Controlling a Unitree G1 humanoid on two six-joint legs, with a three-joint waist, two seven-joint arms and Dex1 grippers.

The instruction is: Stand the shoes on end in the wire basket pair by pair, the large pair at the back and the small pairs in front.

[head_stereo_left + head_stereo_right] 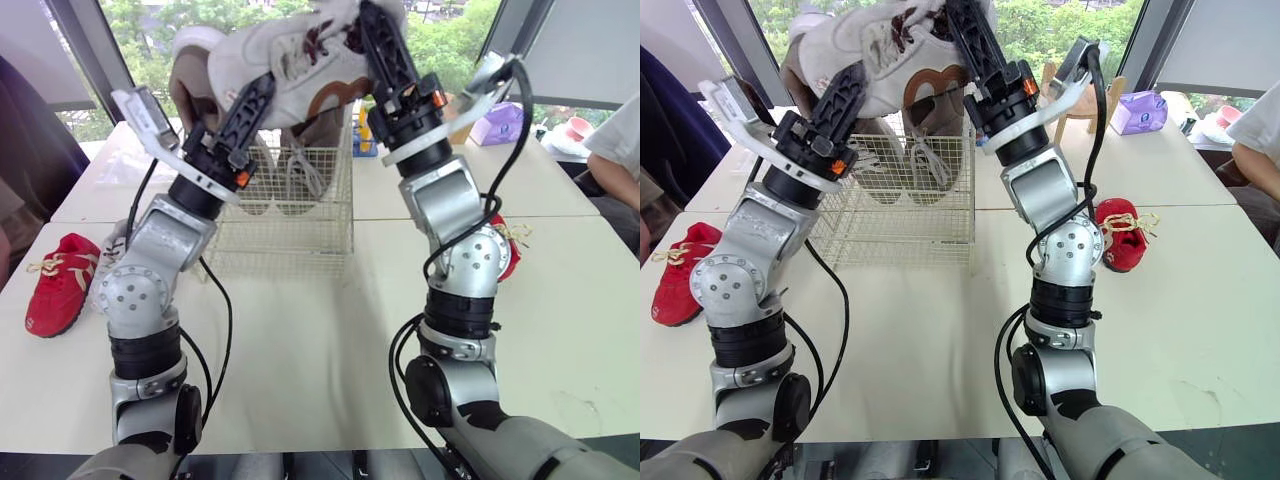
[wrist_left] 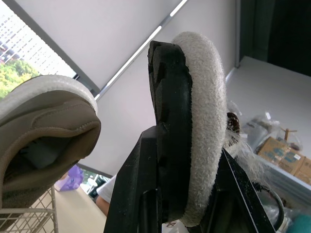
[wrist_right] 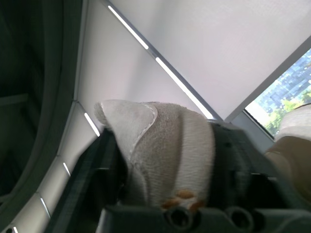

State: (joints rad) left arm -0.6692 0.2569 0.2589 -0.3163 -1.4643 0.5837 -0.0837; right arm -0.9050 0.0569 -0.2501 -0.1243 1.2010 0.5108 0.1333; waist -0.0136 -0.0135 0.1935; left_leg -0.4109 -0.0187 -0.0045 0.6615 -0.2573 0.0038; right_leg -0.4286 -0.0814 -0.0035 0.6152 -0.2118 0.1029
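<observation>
left gripper and right gripper both clamp one small white shoe over the wire basket at 12 o'clock.

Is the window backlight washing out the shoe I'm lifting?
Left eye view: windows bright behind, yet the white shoe is readable above the wire basket. Left wrist view: shoe collar evenly lit. Right wrist view: ceiling light strips glare; shoe fabric shaded.

Both arms are reaching up and forward, elbows bending; the left gripper and right gripper are leaning toward each other; each is clamping onto the raised white shoe.
</observation>
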